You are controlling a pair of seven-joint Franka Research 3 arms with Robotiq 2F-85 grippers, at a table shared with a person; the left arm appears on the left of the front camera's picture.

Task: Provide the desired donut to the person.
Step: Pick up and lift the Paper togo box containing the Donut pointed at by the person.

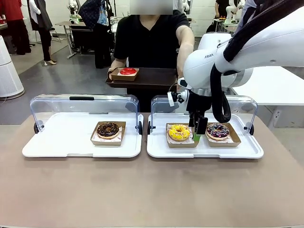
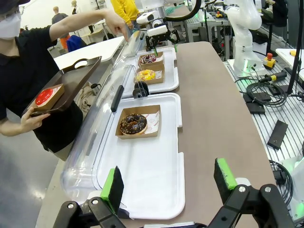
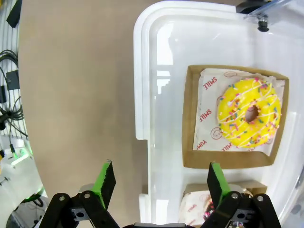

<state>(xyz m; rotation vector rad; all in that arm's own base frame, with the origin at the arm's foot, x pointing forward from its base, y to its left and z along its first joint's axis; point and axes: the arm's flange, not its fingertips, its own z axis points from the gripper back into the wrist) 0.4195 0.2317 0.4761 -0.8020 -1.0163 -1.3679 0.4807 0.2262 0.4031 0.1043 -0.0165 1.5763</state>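
The right gripper (image 1: 199, 129), jaws spread, hangs over the right tray (image 1: 204, 154) between the yellow donut (image 1: 179, 132) and the sprinkled donut (image 1: 218, 130). Which one the person (image 1: 149, 40) wants is unclear. It should centre, then pinch the box (image 1: 183, 144) wall, not icing. The left gripper (image 2: 168, 175) is spread too.

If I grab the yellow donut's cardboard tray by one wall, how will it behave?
The cardboard tray has thin, low walls, so it is probably light and may flex if pinched at one edge. The yellow donut sits loose on a paper liner, so it may slide if tilted; its icing looks soft.
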